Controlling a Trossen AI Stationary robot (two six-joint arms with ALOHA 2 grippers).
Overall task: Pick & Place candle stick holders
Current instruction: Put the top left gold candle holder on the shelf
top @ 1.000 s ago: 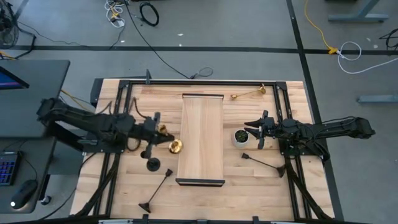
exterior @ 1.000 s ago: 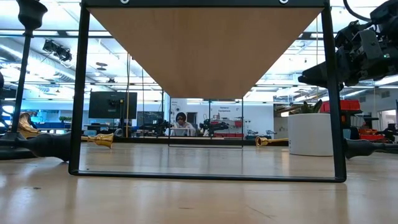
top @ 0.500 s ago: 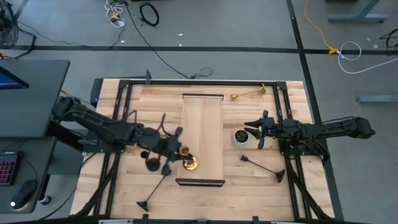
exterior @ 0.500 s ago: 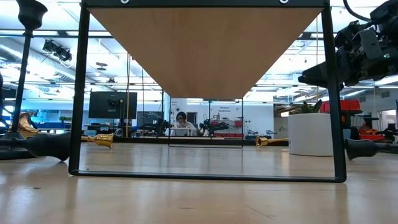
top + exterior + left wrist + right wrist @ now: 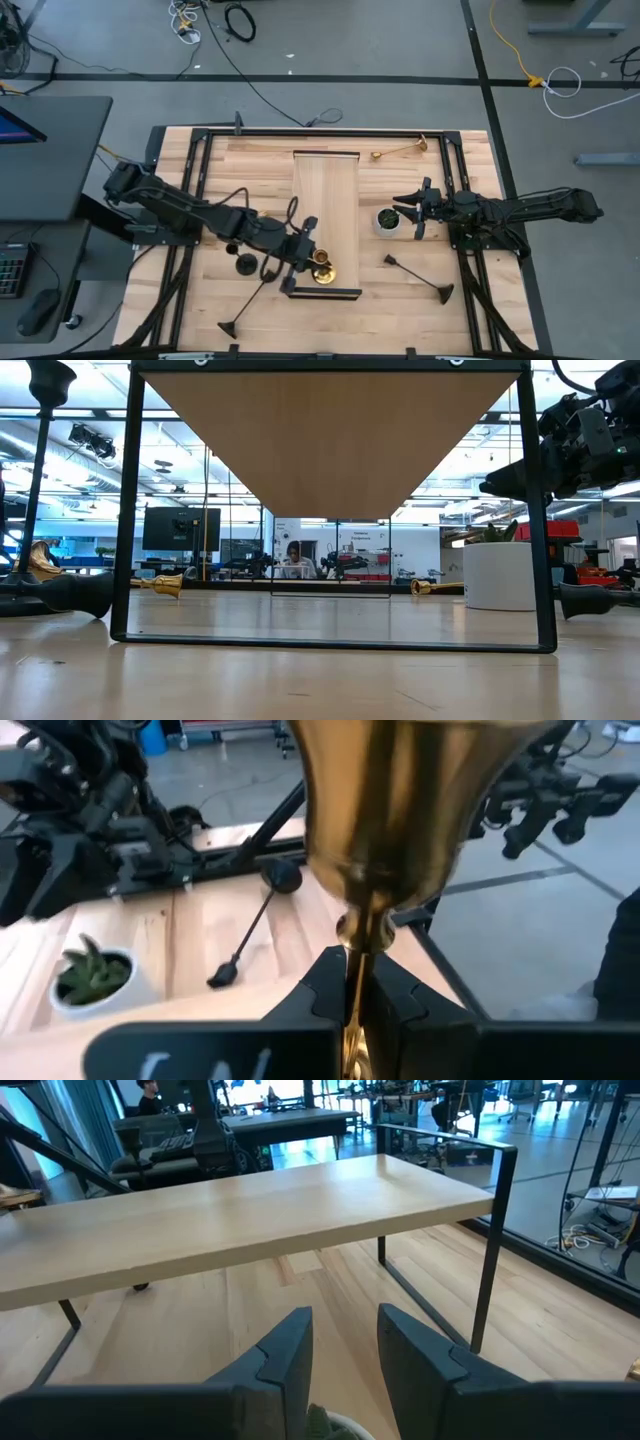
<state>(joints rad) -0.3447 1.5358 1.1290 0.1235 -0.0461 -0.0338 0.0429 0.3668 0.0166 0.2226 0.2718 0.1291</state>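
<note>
Wooden planks are forming the table (image 5: 400, 320), and a raised wooden shelf (image 5: 325, 200) on a black frame is standing along its middle, running from the far edge toward the near edge. A brass holder (image 5: 322, 272) is being carried by the left gripper (image 5: 305, 258), whose fingers are clamped on its thin stem; in the left wrist view the flared brass cup (image 5: 395, 800) is being held up beyond the fingers (image 5: 325, 985). From above, this holder is being kept over the near end of the shelf, about midway between its left and right edges; whether its base is touching the board cannot be told. The placing step is judged to be in hand. The next move is judged to call for the base being set flat on the shelf before the fingers are spread, and for the arm being drawn back without the stem being knocked. Other holders are lying on the table: a black holder (image 5: 412, 275) right of the shelf near the near edge, a long black one (image 5: 250, 302) toward the near left corner, a black base (image 5: 245, 264) beside the left arm, and a brass one (image 5: 400, 151) by the far edge. The right gripper (image 5: 412, 210) is waiting, half parted and holding nothing, just beside the white plant pot (image 5: 386, 220) right of the shelf.
</note>
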